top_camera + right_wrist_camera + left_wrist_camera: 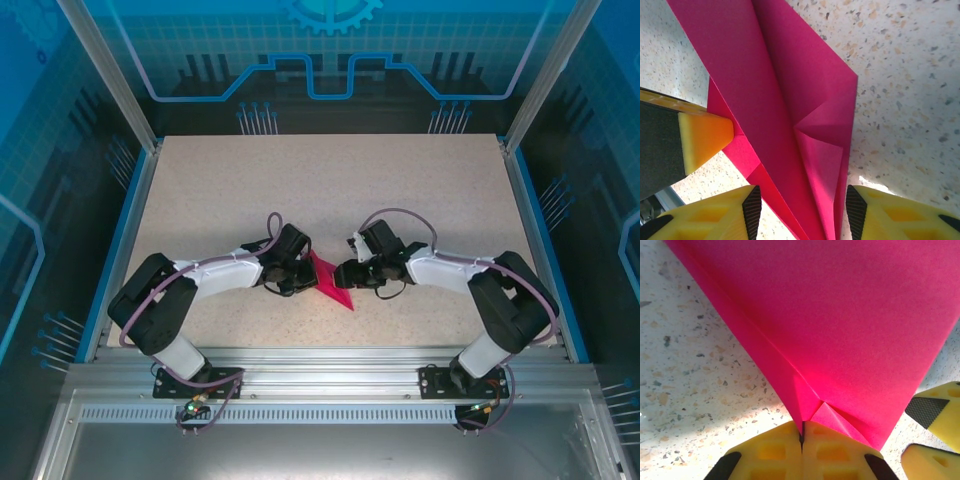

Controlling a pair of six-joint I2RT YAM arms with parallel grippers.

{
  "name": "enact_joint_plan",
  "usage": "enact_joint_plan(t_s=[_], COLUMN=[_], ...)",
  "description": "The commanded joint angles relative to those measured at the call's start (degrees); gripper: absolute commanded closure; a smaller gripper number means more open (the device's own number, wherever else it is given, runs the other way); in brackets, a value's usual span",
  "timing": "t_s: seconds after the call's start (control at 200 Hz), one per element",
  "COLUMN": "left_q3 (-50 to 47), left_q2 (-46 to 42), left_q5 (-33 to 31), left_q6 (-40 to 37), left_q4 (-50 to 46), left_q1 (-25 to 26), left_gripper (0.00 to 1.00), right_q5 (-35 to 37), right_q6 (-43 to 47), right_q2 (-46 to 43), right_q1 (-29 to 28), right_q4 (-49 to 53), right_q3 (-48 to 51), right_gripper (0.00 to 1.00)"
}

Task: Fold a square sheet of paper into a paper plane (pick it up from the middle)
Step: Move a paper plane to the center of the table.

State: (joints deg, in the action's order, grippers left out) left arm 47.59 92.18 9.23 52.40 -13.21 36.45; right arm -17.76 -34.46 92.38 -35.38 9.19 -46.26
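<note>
Setting: speckled beige table point(400, 180) inside a blue-panelled enclosure point(330, 60). An aluminium rail point(330, 365) runs along the near edge with both arm bases on it.
Arms: both reach inward and meet nose to nose near the middle of the table, toward its near side.
Paper plane point(328, 285): magenta-pink, folded into a narrow dart. It sits between the two grippers, its sharp tip pointing toward the near right in the overhead view.
Folds: the right wrist view point(790, 100) shows a long centre crease and overlapping flaps. The left wrist view point(840, 330) shows a broad flat face narrowing to a small tucked corner.
Left gripper point(300, 277): yellow fingers pressed together point(802, 432), with no gap between them. The narrow corner of the plane is pinched in the seam.
Right gripper point(346, 275): jaws stand apart point(802, 200), dark pads facing each other across the gap. The plane's narrow end runs down between them. Its right edge lies close to the right pad; contact cannot be told.
Neighbours: one left fingertip point(705, 135) touches the plane's edge in the right wrist view. Two yellow right fingertips point(935, 412) sit just beside the plane's far edge in the left wrist view.
Height: whether the plane rests on the table or is lifted off it cannot be told.
</note>
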Motion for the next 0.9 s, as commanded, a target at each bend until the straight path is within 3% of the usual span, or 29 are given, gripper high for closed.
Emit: enact_joint_plan(t_s=[0.0, 0.52, 0.895], left_q3=[-0.6, -0.5, -0.8], left_q2=[-1.0, -0.8, -0.8], left_q5=[-0.8, -0.7, -0.4], left_q6=[-1.2, -1.2, -1.0], left_q4=[0.0, 0.1, 0.5], left_q1=[0.4, 0.4, 0.4], left_gripper=[0.94, 0.94, 0.94], right_q5=[-0.2, -1.8, 8.6], right_q6=[2.3, 6.5, 9.0], right_q2=[1.9, 1.3, 5.5], right_q1=[-1.3, -4.9, -8.4], right_q4=[2.5, 2.3, 9.4], right_q3=[-2.1, -3.0, -8.9], right_gripper=[0.49, 0.50, 0.64])
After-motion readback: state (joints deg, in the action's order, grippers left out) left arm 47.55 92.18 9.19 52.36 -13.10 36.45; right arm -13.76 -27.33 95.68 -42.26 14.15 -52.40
